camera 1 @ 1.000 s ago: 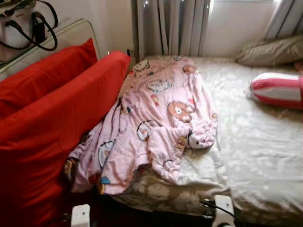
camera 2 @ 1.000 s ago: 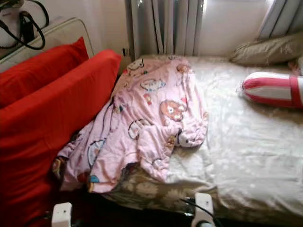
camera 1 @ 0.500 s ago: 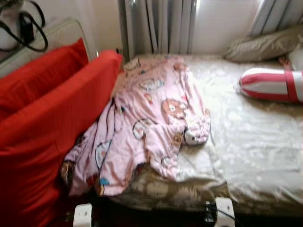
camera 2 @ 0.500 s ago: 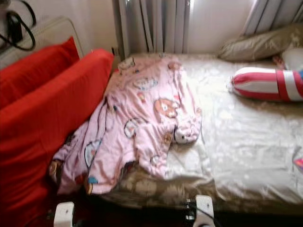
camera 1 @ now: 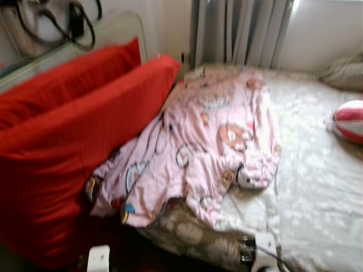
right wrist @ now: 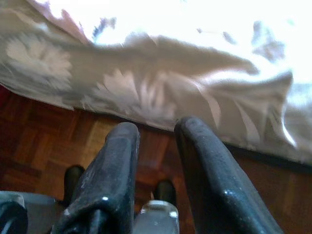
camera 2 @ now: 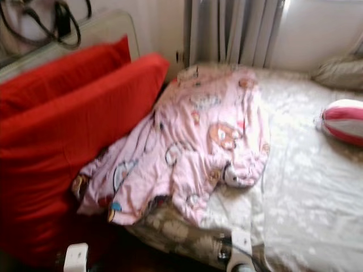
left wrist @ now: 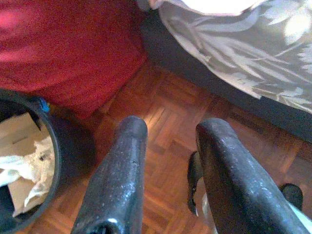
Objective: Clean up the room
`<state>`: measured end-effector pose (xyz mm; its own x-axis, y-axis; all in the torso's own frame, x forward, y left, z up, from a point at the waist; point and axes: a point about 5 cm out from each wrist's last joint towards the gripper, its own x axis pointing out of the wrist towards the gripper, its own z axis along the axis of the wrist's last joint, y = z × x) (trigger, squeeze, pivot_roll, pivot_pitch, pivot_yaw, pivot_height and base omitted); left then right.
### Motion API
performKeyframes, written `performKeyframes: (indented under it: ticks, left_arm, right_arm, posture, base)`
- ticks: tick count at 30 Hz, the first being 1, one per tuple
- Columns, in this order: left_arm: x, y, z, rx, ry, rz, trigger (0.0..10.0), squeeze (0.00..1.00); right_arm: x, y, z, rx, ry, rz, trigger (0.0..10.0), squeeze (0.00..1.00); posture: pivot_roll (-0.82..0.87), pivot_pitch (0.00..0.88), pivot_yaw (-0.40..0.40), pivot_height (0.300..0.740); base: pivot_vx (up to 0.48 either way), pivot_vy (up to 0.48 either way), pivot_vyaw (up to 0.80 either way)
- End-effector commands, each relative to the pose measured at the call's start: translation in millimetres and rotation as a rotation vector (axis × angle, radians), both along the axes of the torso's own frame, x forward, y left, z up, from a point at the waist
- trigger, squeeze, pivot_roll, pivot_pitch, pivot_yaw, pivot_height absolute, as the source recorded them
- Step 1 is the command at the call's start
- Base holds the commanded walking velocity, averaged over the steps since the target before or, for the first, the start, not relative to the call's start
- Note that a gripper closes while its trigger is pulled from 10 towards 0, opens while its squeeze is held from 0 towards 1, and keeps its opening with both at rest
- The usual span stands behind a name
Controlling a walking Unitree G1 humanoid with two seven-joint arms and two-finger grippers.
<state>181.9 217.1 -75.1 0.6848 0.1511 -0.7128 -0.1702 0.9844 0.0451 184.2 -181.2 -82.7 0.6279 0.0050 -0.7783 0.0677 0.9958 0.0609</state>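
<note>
Left wrist view, left tool (left wrist: pixel 168 129) low over parquet floor (left wrist: pixel 165 146), fingers apart, right tool (right wrist: pixel 156 129) likewise.

A home bedroom: a bed (camera 1: pixel 317 187) with a rumpled pink blanket (camera 1: pixel 210 141), curtains (camera 1: pixel 249 31), parquet floor (left wrist: pixel 165 146).

Head stereo downward over bed (camera 1: pixel 317 187); wrist views floorward

Before me stands a bed with a pale floral-patterned sheet (camera 1: pixel 317 187), bright under daylight from the window. Grey pleated curtains (camera 1: pixel 244 31) hang against the white wall (camera 2: pixel 159 25) behind it. Below me lies reddish-brown wooden parquet flooring (left wrist: pixel 165 146) (dim beside the bed).
</note>
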Motion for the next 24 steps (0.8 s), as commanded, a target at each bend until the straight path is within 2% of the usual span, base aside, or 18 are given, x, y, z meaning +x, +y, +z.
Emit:
performKeyframes:
  ticks: [1, 5, 24]
  left_arm:
    - [-3.7, 2.3, -1.3, 0.003, 0.008, 0.012, 10.0, 0.0]
    - [-3.8, 2.1, -1.4, 0.002, 0.008, 0.012, 10.0, 0.0]
    - [-0.9, 1.5, 0.4, -0.005, -0.016, 0.023, 10.0, 0.0]
  right_arm:
    - [-2.9, -2.6, -1.2, -0.008, 0.009, 0.001, 10.0, 0.0]
    - [-2.0, -2.2, -0.6, -0.015, 0.005, 0.018, 10.0, 0.0]
    - [-1.8, 1.6, -0.6, -0.005, -0.004, 0.052, 10.0, 0.0]
  posture:
    - [0.05, 0.0, 0.036, 0.733]
    - [0.05, 0.0, 0.036, 0.733]
    - [0.05, 0.0, 0.032, 0.733]
  base:
    - [0.0, 0.0, 0.0]
    - [0.0, 0.0, 0.22]
    - [0.0, 0.0, 0.78]
